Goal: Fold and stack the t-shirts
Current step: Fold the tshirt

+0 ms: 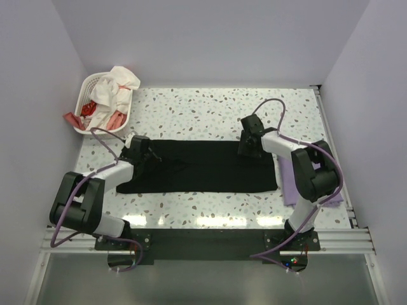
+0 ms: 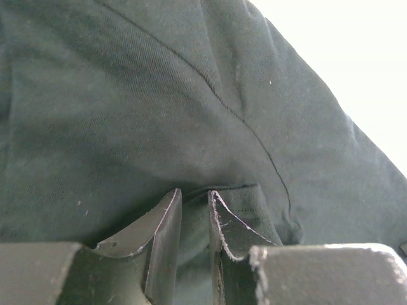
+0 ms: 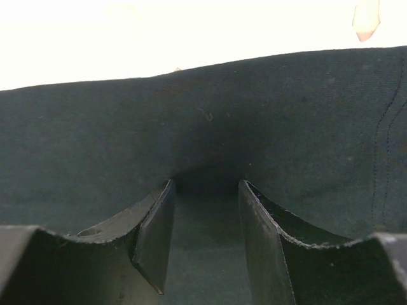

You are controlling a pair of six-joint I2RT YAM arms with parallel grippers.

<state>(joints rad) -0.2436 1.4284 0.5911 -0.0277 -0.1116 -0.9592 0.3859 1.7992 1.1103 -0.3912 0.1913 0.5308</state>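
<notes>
Left gripper [image 2: 194, 202] pinches a thin fold of the black tee [image 1: 210, 166], spread mid-table [image 1: 210, 108]. Right gripper [image 3: 205, 185] rests half-open, just inside its far edge, gripping nothing. A one-sided lift could bunch the cloth.

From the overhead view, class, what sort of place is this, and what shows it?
Probably a robot test booth for laundry folding: plain walls enclose a speckled table, two robot arms are bolted at its near edge, and a basket of clothes sits beyond a laid-out black t-shirt.
</notes>
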